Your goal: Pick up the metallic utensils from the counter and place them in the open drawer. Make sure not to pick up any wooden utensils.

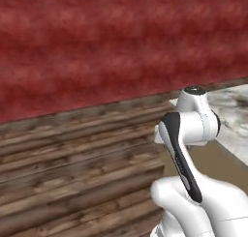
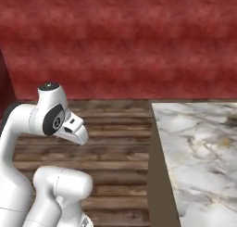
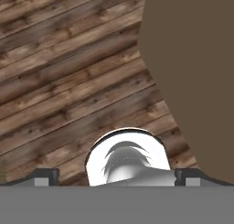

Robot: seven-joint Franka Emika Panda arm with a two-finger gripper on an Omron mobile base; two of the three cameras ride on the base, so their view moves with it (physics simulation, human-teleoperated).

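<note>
Your fingers (image 3: 116, 177) stood spread as wide as they go, the two dark tips low in the hand view with nothing between them. They pointed down at the wooden plank floor (image 3: 68, 81), beside a flat tan-brown cabinet side (image 3: 192, 81) that rose along the right of that view.

You were, as I judged it, at the very start: no utensil picked, the arm (image 2: 51, 119) folded close over its base and off to the side of the bench (image 2: 199, 152). To do this step well you needed to bring the hand up and across onto the marble slab before anything else, and to hold off on picking a target until the black-handled knife and the pale silvery piece were plainly told apart from the tan wooden ones.

From here you could not see the utensils properly. A small dark mark lay at the far right edge of the bench in the right base view, too cut off to name. The drawer was not among what the pictures let you identify.

The bench's near corner and its left edge stood just beside the arm's reach path, with the cabinet face dropping below it; I'd have kept the elbow clear of that corner. The floor to the left was open room, and the red wall (image 1: 97, 47) beyond it stood well back.
</note>
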